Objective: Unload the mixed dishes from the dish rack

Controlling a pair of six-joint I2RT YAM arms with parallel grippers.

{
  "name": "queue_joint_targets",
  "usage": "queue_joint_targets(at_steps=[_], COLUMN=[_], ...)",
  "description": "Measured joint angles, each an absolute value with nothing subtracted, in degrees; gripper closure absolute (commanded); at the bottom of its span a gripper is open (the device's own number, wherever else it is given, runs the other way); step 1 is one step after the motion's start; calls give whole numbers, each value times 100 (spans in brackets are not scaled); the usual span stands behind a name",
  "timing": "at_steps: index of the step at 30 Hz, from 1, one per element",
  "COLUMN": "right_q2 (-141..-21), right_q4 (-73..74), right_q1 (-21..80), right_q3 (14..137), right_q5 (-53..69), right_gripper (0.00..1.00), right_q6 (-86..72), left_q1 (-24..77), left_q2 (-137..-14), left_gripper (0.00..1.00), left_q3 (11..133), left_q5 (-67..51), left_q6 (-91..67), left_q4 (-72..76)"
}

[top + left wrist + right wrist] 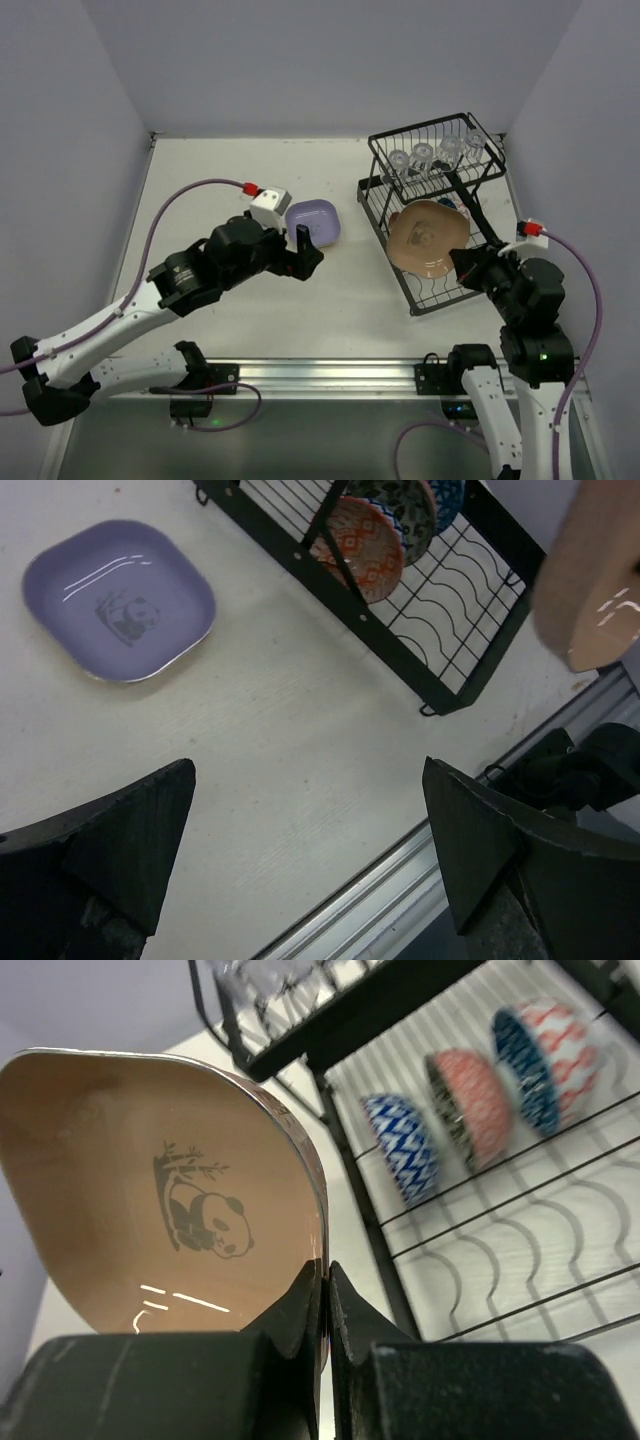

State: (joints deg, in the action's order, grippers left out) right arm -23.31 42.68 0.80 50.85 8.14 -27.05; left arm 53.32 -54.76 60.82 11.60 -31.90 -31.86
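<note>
Top external view: tan plate [428,238] hangs over the dish rack [405,290], toward 3 o'clock on the table; lavender plate [314,221] lies near centre
Right gripper [326,1275]: pinched on the tan plate's rim; the plate spreads toward 11 o'clock from its tips
Left gripper [309,770]: spread wide, holding nothing
Step advice: clear the wires first, then swing toward 9 o'clock; the thin rim pinch may let the plate pivot

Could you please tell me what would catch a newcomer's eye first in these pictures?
The tan panda plate stands out first, pinched by its rim in the shut right hand and held over the black dish rack at the right of the table. Next, the lavender plate lies flat at mid-table, just beyond the open left hand. Clear glass cups line the rack's top.
</note>
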Motion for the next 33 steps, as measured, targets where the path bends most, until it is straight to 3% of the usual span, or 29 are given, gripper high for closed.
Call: queue_joint_targets(at_steps=[5, 11, 17, 20, 24, 27, 29, 32, 33], right_q2=[-2718, -2980, -3006, -3006, -3061, -3070, -3081, -3059, -3052], right_q4=[4086, 3964, 3940, 3944, 3942, 3931, 3905, 3868, 3857], right_q1=[692, 1653, 2014, 2123, 2213, 2224, 2252, 2255, 2255], right_q3=[4840, 4840, 4825, 4825, 4821, 4818, 4818, 4762, 4722], right_q5=[954, 458, -10, -239, -480, -569, -563, -561, -558], right_gripper=[100, 100, 100, 100, 100, 100, 100, 100, 100], right_q6=[-3258, -3301, -3249, -3186, -3098, -3044, -3020, -2985, -2985], left_q1=[6309, 6657, 6886, 6921, 6925, 6928, 6973, 7004, 7004], left_q2=[-6475, -7242, -8342, -8737, -9157, -9303, -9343, -9432, -9467], left_gripper=[0, 1, 12, 26, 63, 81, 83, 100, 100], left_q3=[7065, 7697, 8527, 8724, 9008, 9120, 9150, 9214, 9251], left_q5=[1640, 2316, 3177, 3358, 3671, 3809, 3820, 3889, 3905], left_q6=[-2862, -2528, -2338, -2285, -2191, -2165, -2147, -2143, -2154], left_q4=[-2917, -2711, -2799, -2845, -3015, -3057, -3048, -3026, -3011])
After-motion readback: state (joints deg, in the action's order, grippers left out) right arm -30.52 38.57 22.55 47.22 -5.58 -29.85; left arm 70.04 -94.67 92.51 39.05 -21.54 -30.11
